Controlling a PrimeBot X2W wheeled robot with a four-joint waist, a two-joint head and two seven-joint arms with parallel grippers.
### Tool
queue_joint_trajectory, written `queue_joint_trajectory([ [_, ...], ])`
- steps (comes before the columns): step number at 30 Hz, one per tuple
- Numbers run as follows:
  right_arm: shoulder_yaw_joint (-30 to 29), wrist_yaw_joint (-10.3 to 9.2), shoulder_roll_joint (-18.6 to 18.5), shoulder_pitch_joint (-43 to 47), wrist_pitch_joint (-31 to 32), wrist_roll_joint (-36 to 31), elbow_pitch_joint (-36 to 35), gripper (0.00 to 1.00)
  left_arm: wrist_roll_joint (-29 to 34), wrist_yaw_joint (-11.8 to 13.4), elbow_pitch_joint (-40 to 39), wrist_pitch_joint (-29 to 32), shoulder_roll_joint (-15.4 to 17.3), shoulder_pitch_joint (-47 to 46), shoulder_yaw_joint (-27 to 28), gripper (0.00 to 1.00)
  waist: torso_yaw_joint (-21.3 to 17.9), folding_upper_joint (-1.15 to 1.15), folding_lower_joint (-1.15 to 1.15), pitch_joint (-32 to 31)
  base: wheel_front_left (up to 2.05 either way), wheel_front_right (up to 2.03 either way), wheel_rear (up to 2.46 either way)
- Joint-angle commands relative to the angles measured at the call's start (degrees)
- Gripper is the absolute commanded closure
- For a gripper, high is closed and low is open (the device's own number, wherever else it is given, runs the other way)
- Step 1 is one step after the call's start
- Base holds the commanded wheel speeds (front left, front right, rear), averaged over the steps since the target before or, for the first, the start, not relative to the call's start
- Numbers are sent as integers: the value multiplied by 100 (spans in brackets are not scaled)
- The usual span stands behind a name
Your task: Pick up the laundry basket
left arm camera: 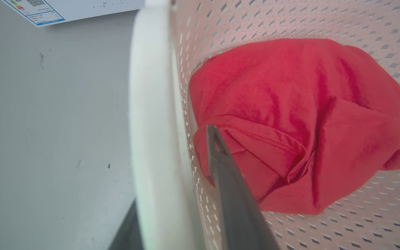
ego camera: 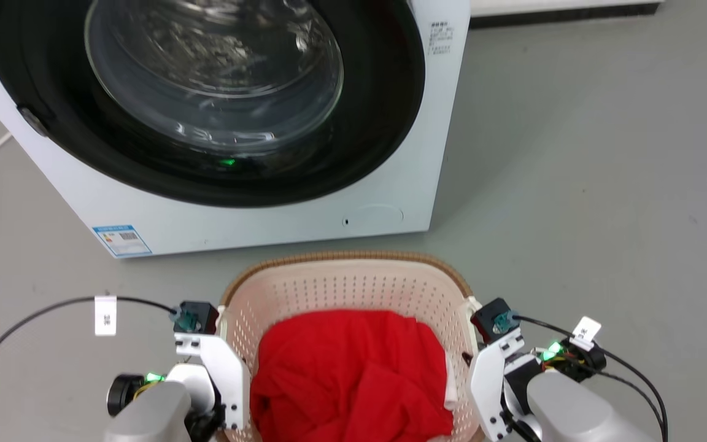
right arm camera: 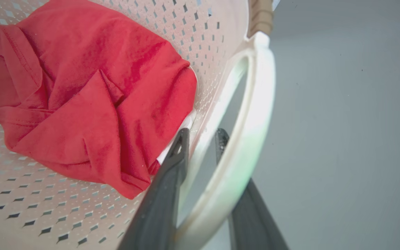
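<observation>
Washer (ego camera: 390, 202): stands behind basket (ego camera: 347, 285), apart.
Basket: between our grippers, red cloth (ego camera: 347, 368) inside.
Lift: we should raise both sides together, level.
Left gripper (left arm camera: 177, 146): astride handle (left arm camera: 151, 121); we cannot tell its grip.
Right gripper (right arm camera: 201, 137): narrow, astride basket wall; grip unclear.
Writing: sticker (ego camera: 121, 239), tags (ego camera: 105, 315) unreadable.

A white washing machine (ego camera: 267, 215) stands on the grey floor (ego camera: 574, 184), a blue-edged label (ego camera: 121, 239) at its lower corner. In front, a red garment (ego camera: 347, 374) lies crumpled.
</observation>
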Motion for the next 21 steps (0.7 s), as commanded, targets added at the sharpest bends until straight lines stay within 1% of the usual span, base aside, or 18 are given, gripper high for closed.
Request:
queue_joint_trajectory([
  [1, 53, 15, -35, 77, -2, 31, 18, 100, -38, -24, 6, 29, 55, 126, -53, 100, 25, 0, 1, -153, 0, 0, 0],
  [5, 157, 14, -40, 233, 51, 137, 43, 100, -198, -24, 28, 26, 40, 314, -160, 100, 29, 0, 1, -371, 0, 0, 0],
  [21, 460, 8, -58, 519, 99, 454, 90, 100, -638, -24, 89, -48, 41, 590, -467, 100, 20, 0, 1, -604, 0, 0, 0],
])
